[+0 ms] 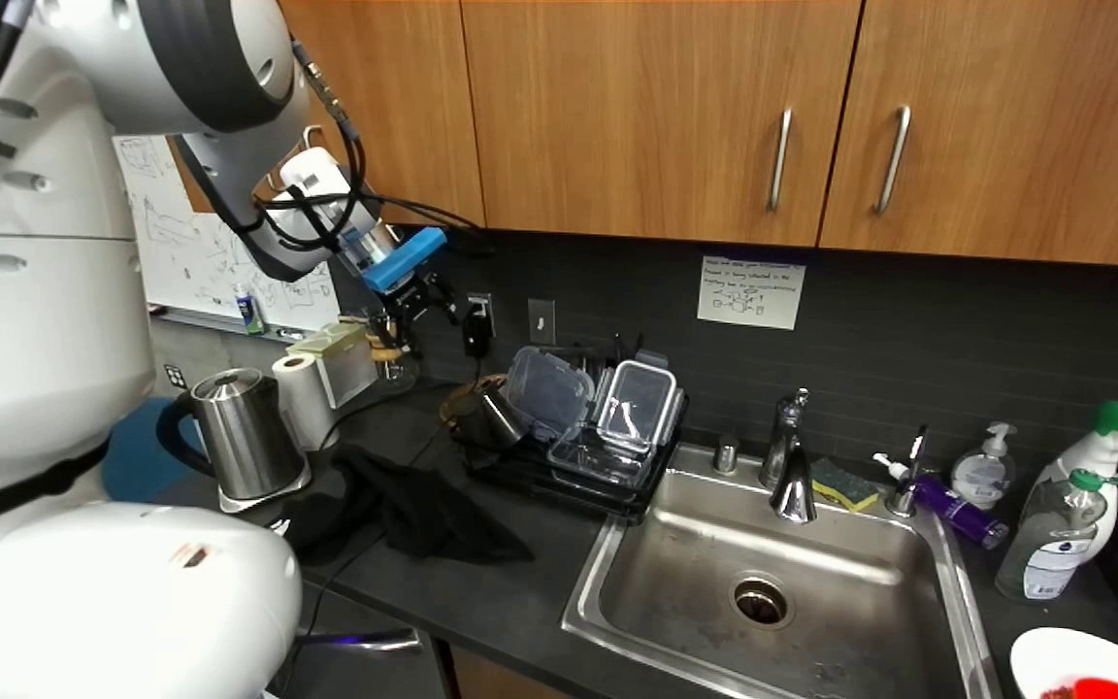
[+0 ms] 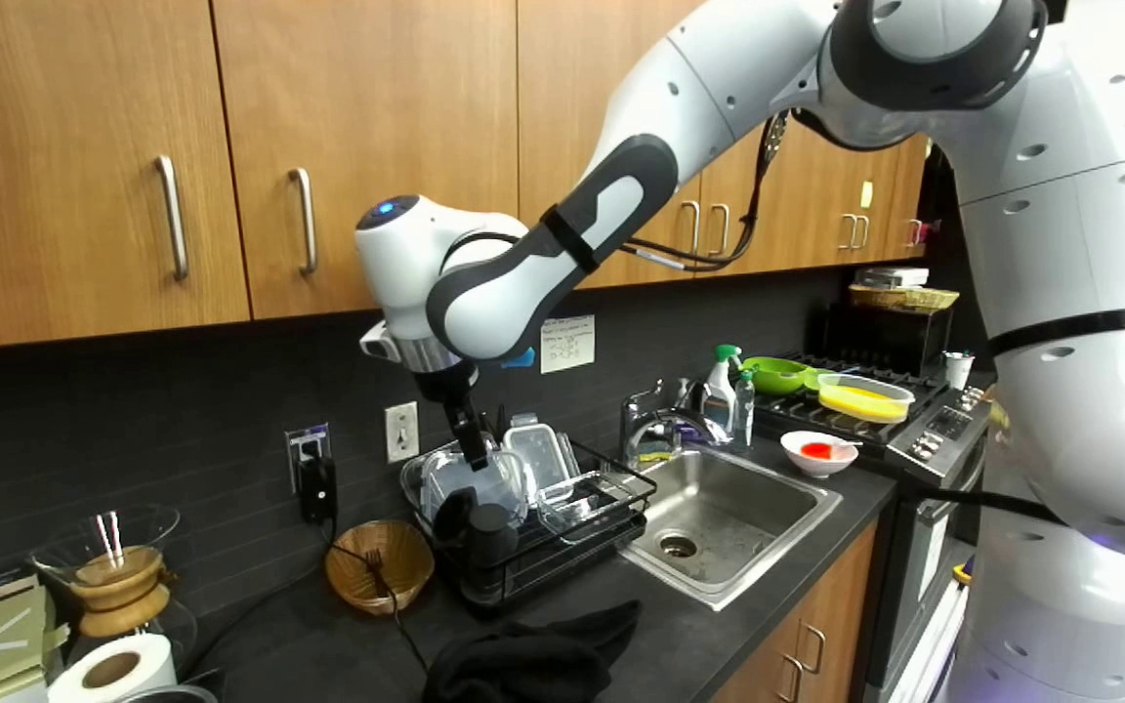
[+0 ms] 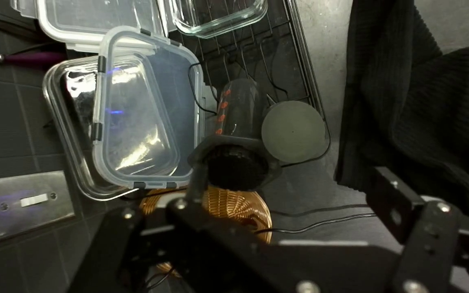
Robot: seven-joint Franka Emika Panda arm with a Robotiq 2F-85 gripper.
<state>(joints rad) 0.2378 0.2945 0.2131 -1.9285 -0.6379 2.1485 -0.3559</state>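
Note:
My gripper [image 3: 295, 191] is open and empty, its two fingers wide apart in the wrist view. It hangs above the near end of a black dish rack [image 2: 562, 561] in an exterior view, and it also shows in an exterior view [image 1: 423, 316]. Below it in the wrist view are a dark tube with orange marks and a black hexagonal flange [image 3: 238, 108] and a round grey-green disc-topped thing [image 3: 292, 131]. The left finger overlaps the flange in the picture; I cannot tell whether they touch. A clear plastic lid [image 3: 149, 110] leans over a glass container beside them.
A woven basket [image 2: 379, 566] with a cord across it stands next to the rack. A black cloth [image 3: 397, 93] lies on the counter. A steel kettle [image 1: 246, 432], a paper roll [image 1: 305, 400] and a sink [image 1: 763, 582] are around. Wooden cabinets [image 1: 661, 116] hang above.

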